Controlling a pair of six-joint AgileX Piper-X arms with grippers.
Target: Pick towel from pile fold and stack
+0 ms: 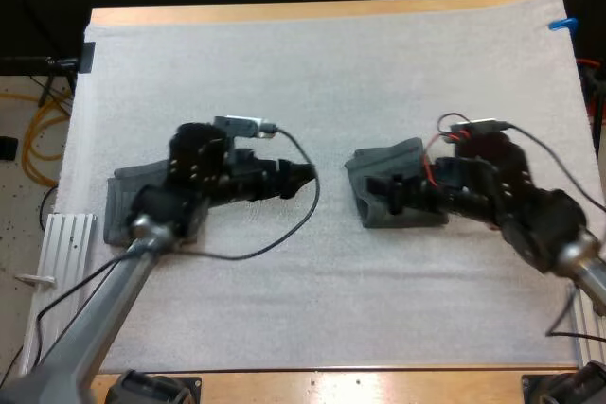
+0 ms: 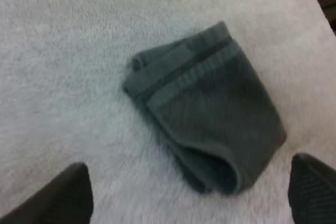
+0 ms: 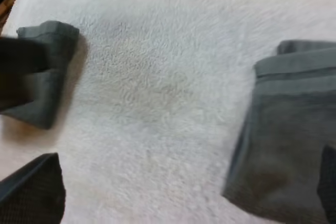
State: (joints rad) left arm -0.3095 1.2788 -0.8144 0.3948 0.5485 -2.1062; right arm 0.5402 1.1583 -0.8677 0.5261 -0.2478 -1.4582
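Wooden table (image 1: 331,380), white mat (image 1: 331,73) covers nearly all of it. Left arm (image 1: 104,319) comes in from the near left corner, right arm (image 1: 549,234) from the right edge, and both reach toward the mat's middle. Two dark grey-green towels lie on the mat, well apart. The folded towel (image 1: 118,210) lies flat at the left side, partly under the left arm's wrist, with one corner sticking out toward the mat's left edge. The loose towel (image 1: 402,163) sits right of centre, doubled over on itself. In the left wrist view its banded hem (image 2: 178,72) faces away from the camera and the rounded fold points toward the fingers. The left gripper (image 1: 301,177) hovers over bare mat between the two towels and points at the loose towel without touching it. In the left wrist view its fingers (image 2: 65,198) stand wide apart with nothing between them except mat and the towel's near end below. The right gripper (image 1: 377,186) sits over the loose towel's left part. In the right wrist view its fingers (image 3: 37,190) are spread wide, one over bare mat and the other over the loose towel (image 3: 289,145), not clamping it. That view also shows the folded towel (image 3: 52,51) farther off across the mat, with something dark in front of it that I cannot identify.
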